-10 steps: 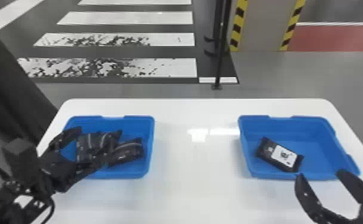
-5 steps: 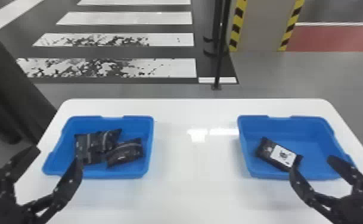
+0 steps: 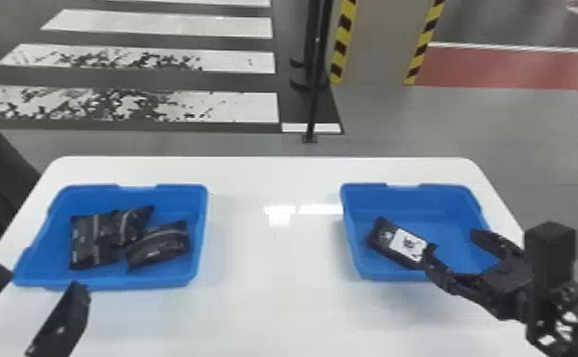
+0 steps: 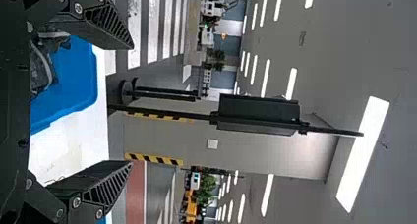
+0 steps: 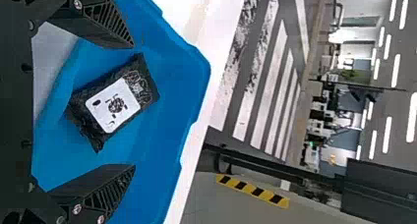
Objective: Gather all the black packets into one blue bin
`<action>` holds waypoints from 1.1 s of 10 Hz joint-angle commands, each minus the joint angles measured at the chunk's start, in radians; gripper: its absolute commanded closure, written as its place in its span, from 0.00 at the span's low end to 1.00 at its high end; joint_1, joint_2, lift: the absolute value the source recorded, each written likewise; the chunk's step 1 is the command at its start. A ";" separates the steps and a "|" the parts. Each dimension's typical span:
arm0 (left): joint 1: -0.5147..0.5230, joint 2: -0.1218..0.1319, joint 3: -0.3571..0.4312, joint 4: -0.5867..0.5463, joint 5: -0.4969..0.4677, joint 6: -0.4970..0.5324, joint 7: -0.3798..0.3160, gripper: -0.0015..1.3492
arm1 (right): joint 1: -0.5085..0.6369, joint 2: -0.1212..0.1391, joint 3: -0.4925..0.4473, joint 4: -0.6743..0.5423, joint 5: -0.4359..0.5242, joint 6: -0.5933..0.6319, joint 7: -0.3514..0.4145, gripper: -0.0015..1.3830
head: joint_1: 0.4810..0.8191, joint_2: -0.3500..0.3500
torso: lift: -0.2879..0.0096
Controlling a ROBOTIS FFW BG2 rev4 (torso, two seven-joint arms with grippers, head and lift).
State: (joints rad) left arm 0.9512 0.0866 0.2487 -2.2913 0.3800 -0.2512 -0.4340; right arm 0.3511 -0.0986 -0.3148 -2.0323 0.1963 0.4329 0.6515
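At the left of the head view, three black packets (image 3: 88,242) lie together in the left bin (image 3: 199,232). At the right of the frame, one packet (image 3: 387,239) with a white label lies in the right bin (image 3: 377,273). Both bins sit on the white surface (image 3: 264,304). The left claw (image 3: 40,277), lower left, has its fingers apart, holding nothing. The right claw (image 3: 454,239), over the right bin, is spread too, one fingertip overlapping the labelled packet's right end in the head view.
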 commanded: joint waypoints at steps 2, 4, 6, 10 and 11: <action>0.026 0.013 -0.021 0.000 0.041 0.001 0.008 0.16 | -0.152 -0.039 0.060 0.097 0.061 0.124 0.045 0.12 | 0.63 0.37 | 0.60; 0.011 0.019 -0.027 0.000 0.043 0.018 0.008 0.16 | -0.233 -0.061 0.101 0.200 0.069 0.163 0.048 0.12 | 0.63 0.38 | 0.60; 0.001 0.028 -0.039 0.003 0.049 0.040 0.008 0.16 | -0.324 -0.096 0.155 0.338 0.065 0.188 0.068 0.12 | 0.63 0.39 | 0.60; -0.026 0.030 -0.047 0.012 0.053 0.065 0.006 0.16 | -0.388 -0.135 0.193 0.470 0.067 0.247 0.076 0.12 | 0.63 0.38 | 0.60; -0.038 0.033 -0.055 0.025 0.059 0.060 0.005 0.16 | -0.417 -0.144 0.213 0.502 0.069 0.254 0.076 0.12 | 0.63 0.37 | 0.60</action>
State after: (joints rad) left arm 0.9198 0.1178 0.1975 -2.2733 0.4360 -0.1898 -0.4293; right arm -0.0512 -0.2370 -0.1127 -1.5479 0.2640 0.6820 0.7270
